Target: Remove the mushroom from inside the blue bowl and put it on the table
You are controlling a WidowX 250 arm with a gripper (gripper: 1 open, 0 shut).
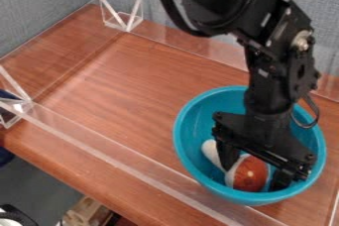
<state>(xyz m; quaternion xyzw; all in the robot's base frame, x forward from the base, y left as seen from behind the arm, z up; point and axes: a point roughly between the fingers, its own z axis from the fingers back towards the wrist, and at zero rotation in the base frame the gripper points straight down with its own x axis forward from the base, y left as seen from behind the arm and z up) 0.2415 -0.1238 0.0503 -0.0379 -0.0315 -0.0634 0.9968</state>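
Observation:
The blue bowl (199, 121) stands at the right front of the table (119, 81). Inside it lies the mushroom (247, 176) on its side, reddish-brown cap toward the front right, cream stem toward the left. My gripper (260, 168) points straight down into the bowl, open, with one black finger on each side of the mushroom. Whether the fingers touch it I cannot tell. The arm hides the bowl's far inner wall and part of the mushroom.
Low clear acrylic walls (93, 136) run along the table's front and left edges, with white corner brackets (122, 14) at the back. Bare wood stretches left of the bowl.

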